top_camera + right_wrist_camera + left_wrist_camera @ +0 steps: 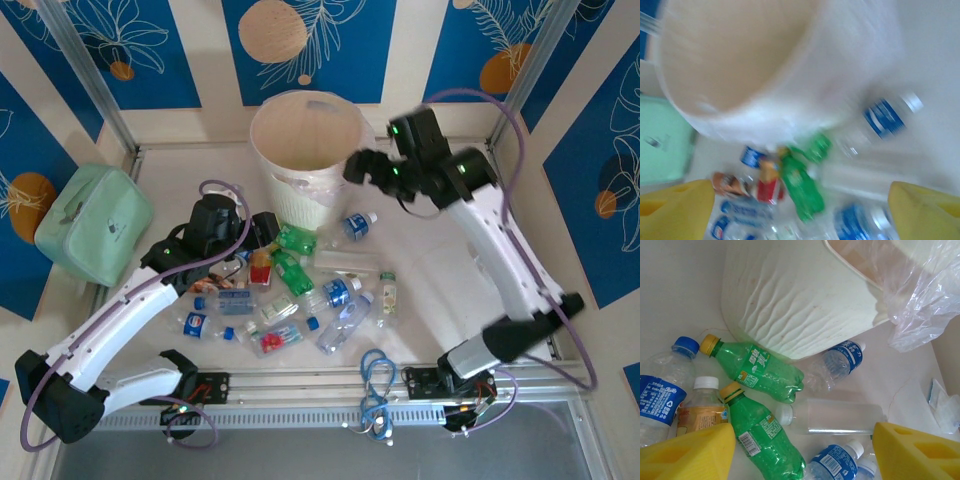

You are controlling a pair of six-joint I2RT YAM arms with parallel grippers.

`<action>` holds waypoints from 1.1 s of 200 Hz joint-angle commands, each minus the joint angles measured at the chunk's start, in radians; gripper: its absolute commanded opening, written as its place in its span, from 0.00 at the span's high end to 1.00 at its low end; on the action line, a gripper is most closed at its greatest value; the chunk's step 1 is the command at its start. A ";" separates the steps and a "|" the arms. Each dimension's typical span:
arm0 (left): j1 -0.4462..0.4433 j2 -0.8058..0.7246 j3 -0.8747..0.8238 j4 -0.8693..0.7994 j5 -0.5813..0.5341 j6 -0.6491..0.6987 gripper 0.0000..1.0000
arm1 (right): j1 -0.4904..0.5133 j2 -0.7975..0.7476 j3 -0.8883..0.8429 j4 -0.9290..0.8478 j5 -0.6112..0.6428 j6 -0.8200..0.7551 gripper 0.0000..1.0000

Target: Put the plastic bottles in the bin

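One bin (pixel 290 188) stands just beside my right gripper (pixel 352 166), which is raised high, wide open and empty. My left gripper (pixel 804 440), open and empty too, leans well above two green bottles (pixel 760 371) on the counter (pixel 445 275).

No word, brand or number is legible in any view; signs only.

Left wrist view:
- Barcode (pixel 747 443) — black bars on a white patch of the label of the green bottle (pixel 765 440) lying under the left gripper (pixel 802 455), nearer the finger at the left of that view.
- Looped-arrow recycling mark (pixel 669 403), white on the blue label of the clear bottle (pixel 660 390) just beyond that same finger.
- Second green bottle (pixel 757 371), farther ahead of the gripper: white characters on its label, too small to read.
- Blue-labelled bottle (pixel 842 357), ahead and to the right — white script, unreadable.

Right wrist view: blurred, labels illegible.
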 commanded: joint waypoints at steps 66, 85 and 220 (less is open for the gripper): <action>-0.009 0.031 0.043 0.054 0.040 0.006 0.28 | 0.091 -0.382 -0.717 -0.122 0.003 0.234 0.08; -0.009 0.035 0.038 0.059 0.044 -0.004 0.28 | 0.142 -0.345 -0.768 -0.114 0.006 0.279 0.08; -0.009 0.056 0.020 0.048 0.068 -0.018 0.24 | 0.185 -0.222 -0.860 -0.085 0.019 0.290 0.13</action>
